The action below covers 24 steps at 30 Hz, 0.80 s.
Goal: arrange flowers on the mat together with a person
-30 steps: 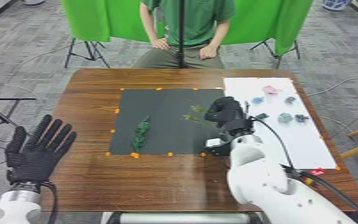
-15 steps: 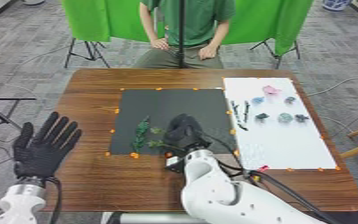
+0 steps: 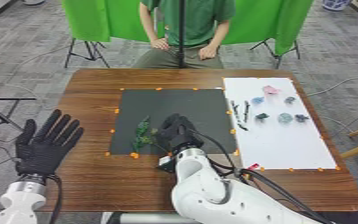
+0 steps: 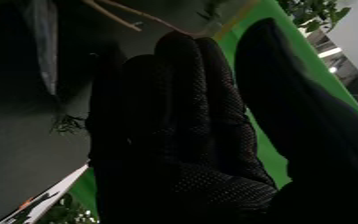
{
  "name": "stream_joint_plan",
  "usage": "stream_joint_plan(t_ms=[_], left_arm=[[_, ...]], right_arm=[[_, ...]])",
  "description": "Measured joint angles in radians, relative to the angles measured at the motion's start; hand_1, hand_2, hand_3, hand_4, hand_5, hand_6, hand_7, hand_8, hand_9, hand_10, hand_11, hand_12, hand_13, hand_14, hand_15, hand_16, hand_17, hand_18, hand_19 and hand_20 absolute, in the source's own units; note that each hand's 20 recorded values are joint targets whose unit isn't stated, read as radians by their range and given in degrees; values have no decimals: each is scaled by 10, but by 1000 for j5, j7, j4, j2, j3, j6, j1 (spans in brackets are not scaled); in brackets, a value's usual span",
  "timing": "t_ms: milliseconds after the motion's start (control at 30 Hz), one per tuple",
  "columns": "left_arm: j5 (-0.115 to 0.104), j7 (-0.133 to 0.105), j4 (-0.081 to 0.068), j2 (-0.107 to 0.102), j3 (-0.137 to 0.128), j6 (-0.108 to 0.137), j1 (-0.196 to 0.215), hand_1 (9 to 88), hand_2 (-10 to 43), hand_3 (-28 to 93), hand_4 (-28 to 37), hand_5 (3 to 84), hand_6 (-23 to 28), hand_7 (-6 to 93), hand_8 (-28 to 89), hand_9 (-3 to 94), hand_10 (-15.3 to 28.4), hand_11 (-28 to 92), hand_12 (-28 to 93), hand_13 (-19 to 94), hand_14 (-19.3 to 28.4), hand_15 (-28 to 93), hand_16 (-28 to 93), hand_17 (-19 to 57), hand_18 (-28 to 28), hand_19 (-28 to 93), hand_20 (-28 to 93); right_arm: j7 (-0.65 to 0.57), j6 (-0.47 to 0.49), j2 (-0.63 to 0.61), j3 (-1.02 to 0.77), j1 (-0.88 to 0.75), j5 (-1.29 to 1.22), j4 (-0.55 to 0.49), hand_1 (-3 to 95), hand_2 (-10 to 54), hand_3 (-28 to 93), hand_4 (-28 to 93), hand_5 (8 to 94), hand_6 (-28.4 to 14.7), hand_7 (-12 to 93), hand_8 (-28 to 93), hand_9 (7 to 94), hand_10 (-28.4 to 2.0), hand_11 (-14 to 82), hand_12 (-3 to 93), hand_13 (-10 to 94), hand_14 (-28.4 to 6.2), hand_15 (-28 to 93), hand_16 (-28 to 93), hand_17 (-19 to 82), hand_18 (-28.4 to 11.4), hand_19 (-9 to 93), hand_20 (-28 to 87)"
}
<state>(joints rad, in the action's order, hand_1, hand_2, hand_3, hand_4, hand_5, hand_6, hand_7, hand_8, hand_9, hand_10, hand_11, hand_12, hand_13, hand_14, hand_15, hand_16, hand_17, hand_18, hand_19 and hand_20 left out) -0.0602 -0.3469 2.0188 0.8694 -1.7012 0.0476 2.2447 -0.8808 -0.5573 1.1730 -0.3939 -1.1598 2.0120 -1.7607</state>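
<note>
Gently, with the right hand [image 3: 176, 131] closed, align the forked sprig [image 4: 112, 15], by the fingertips at the black mat [image 3: 180, 100], with the leafy green stem [image 3: 142, 131] near it. Press lightly, avoid tangling leaves, then lift straight up.

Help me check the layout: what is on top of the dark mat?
On the dark mat lies a leafy green sprig; yellowish-green leaves show beside the right hand. What that hand covers cannot be seen.
</note>
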Motion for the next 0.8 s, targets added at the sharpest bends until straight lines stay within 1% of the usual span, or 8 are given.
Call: stream_joint_plan(t_ms=[100,167,333,433,500,533,667,800], left_arm=[[0,-1,0,0,-3,0,2,269,81,692,-283,434,72,77,-80,396,139,146,89,306,167,326,-59,-33,147,330,143],[0,-1,0,1,-3,-1,4,269,80,692,-283,434,72,78,-80,396,139,146,89,305,167,327,-59,-33,147,330,143],[1,-2,1,6,-5,-1,11,268,84,688,-283,435,72,77,-80,395,139,145,89,304,168,330,-60,-32,147,329,143],[1,-4,2,13,-11,-1,18,263,93,686,-283,434,72,77,-80,395,140,145,89,304,168,331,-61,-32,147,328,143],[1,-5,3,18,-16,-1,25,260,95,688,-283,434,72,77,-81,396,140,146,89,304,168,332,-62,-32,147,328,144],[1,-6,5,20,-19,-1,29,259,96,688,-283,434,72,77,-81,396,140,146,89,305,168,332,-62,-32,147,328,144],[0,-10,12,28,-31,-1,45,257,98,689,-283,436,72,78,-81,396,140,147,89,305,168,334,-63,-32,147,327,144],[0,-14,14,33,-33,-1,54,256,100,688,-283,435,72,77,-81,396,140,147,89,305,169,335,-63,-32,147,328,145]], right_arm=[[1,-2,-9,-7,-6,-5,-11,448,-95,743,-260,579,-62,272,-151,608,-181,470,266,540,-166,756,239,238,-217,699,186],[2,-5,-15,-16,-15,-11,-20,440,-95,741,-260,575,-64,266,-150,602,-183,465,255,537,-166,756,238,237,-217,699,186],[27,-42,-41,-49,-43,-35,-54,418,-95,737,-256,568,-64,257,-147,598,-181,405,221,525,-162,745,232,232,-211,688,182],[72,-56,-66,-79,-62,-48,-86,398,-95,737,-236,574,-64,258,-145,599,-181,389,216,518,-160,740,229,227,-206,680,181],[125,-53,-89,-108,-78,-72,-116,367,-10,730,-225,600,-60,260,-146,607,-183,379,215,513,-161,734,227,222,-203,672,184],[159,-47,-103,-126,-89,-95,-133,361,10,728,-222,608,-60,257,-145,610,-184,375,215,514,-164,731,226,221,-201,668,185],[300,39,-175,-227,-147,-238,-217,356,21,729,-218,606,-54,261,-138,619,-182,342,213,512,-159,705,220,213,-191,644,191],[428,157,-236,-370,-239,-376,-271,317,93,704,-218,682,-52,268,-137,678,-189,330,219,526,-170,710,235,214,-192,639,228]])
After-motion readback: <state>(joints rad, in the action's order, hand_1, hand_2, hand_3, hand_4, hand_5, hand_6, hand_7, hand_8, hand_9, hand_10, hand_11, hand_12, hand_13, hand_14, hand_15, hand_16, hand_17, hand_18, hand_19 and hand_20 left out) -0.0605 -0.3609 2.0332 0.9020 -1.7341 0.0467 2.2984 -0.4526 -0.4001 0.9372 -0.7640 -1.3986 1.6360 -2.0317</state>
